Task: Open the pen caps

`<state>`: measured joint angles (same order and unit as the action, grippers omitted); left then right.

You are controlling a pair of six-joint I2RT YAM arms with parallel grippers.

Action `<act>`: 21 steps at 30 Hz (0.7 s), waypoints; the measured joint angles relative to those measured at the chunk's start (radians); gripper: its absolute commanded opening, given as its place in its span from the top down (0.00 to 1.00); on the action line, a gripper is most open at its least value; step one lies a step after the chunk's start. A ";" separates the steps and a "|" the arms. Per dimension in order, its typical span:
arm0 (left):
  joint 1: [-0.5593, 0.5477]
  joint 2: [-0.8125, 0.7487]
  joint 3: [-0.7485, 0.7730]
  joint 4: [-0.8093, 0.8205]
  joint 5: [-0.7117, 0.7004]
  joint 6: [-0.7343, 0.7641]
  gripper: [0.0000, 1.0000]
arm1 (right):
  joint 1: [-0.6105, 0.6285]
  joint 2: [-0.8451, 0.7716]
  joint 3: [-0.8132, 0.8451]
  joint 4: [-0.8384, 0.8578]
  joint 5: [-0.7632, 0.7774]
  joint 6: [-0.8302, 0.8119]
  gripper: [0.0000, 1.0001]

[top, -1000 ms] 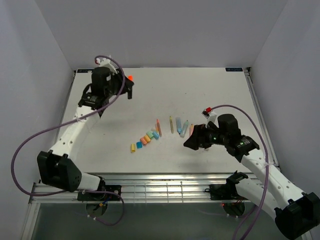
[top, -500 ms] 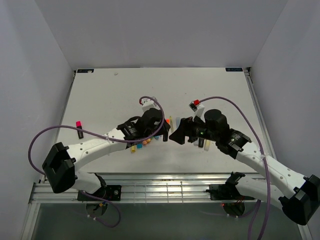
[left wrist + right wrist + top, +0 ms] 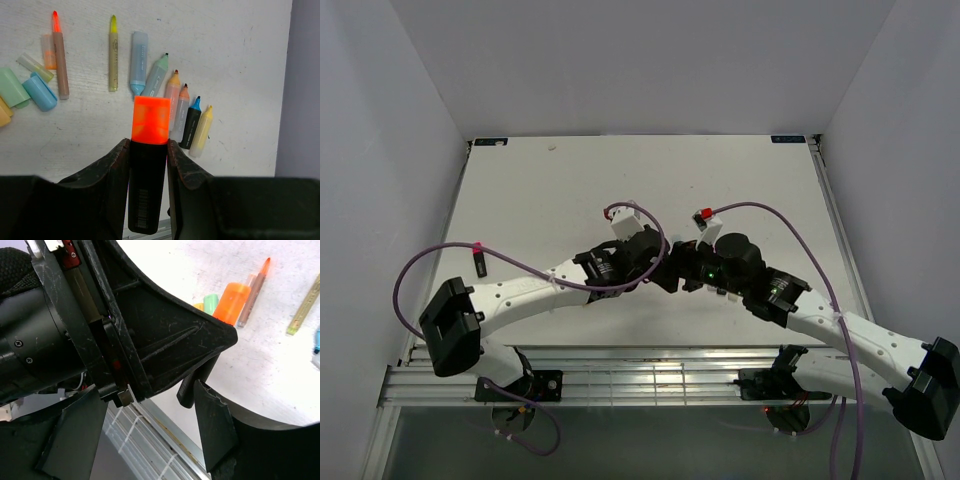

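My left gripper (image 3: 148,145) is shut on a black pen (image 3: 146,192) that stands upright between its fingers. The pen's orange cap (image 3: 150,120) is on and sticks out past the fingertips. In the top view the left gripper (image 3: 656,270) and the right gripper (image 3: 682,276) meet nose to nose over the table's front middle. My right gripper (image 3: 145,432) is open, its fingers wide apart just under the left gripper's black body, which fills that view. The orange cap (image 3: 231,302) shows beyond it. Several uncapped pens (image 3: 156,75) lie in a row on the table, with loose caps (image 3: 39,92) to their left.
A black pen with a pink-red cap (image 3: 480,262) lies alone at the table's left side. The table's metal front rail (image 3: 165,432) runs well in front of my right gripper. Purple cables (image 3: 430,262) loop from both arms.
The left arm swung from the far left corner to the front middle, carrying the orange-capped pen. The right gripper moved left to meet it, and its jaws narrowed a little.
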<state>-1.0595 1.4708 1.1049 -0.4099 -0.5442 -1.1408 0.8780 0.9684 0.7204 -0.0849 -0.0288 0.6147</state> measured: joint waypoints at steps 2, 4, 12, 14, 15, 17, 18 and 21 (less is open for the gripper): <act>-0.005 -0.011 -0.012 0.000 -0.014 -0.009 1.00 | 0.008 -0.005 -0.014 0.017 0.000 0.016 0.29; -0.008 -0.026 -0.023 0.000 -0.025 -0.018 1.00 | 0.016 -0.014 -0.029 0.033 -0.001 0.031 0.29; -0.009 -0.097 -0.058 -0.002 -0.058 -0.042 1.00 | 0.030 -0.037 -0.051 0.079 -0.005 0.059 0.30; -0.009 -0.122 -0.071 -0.011 -0.059 -0.043 1.00 | 0.030 -0.043 -0.066 0.076 0.027 0.056 0.30; -0.010 -0.133 -0.075 -0.016 -0.058 -0.045 1.00 | 0.025 -0.045 -0.081 0.072 0.044 0.056 0.31; -0.010 -0.159 -0.081 -0.023 -0.058 -0.048 1.00 | 0.018 -0.043 -0.105 0.051 0.073 0.057 0.31; -0.010 -0.167 -0.081 -0.028 -0.058 -0.048 1.00 | 0.017 -0.041 -0.113 0.047 0.080 0.057 0.31; -0.010 -0.171 -0.081 -0.035 -0.058 -0.050 1.00 | 0.017 -0.031 -0.115 0.049 0.086 0.056 0.31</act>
<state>-1.0691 1.2995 1.0237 -0.4454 -0.6025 -1.1908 0.8948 0.9375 0.6056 -0.0360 0.0570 0.6704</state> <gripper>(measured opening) 0.411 0.692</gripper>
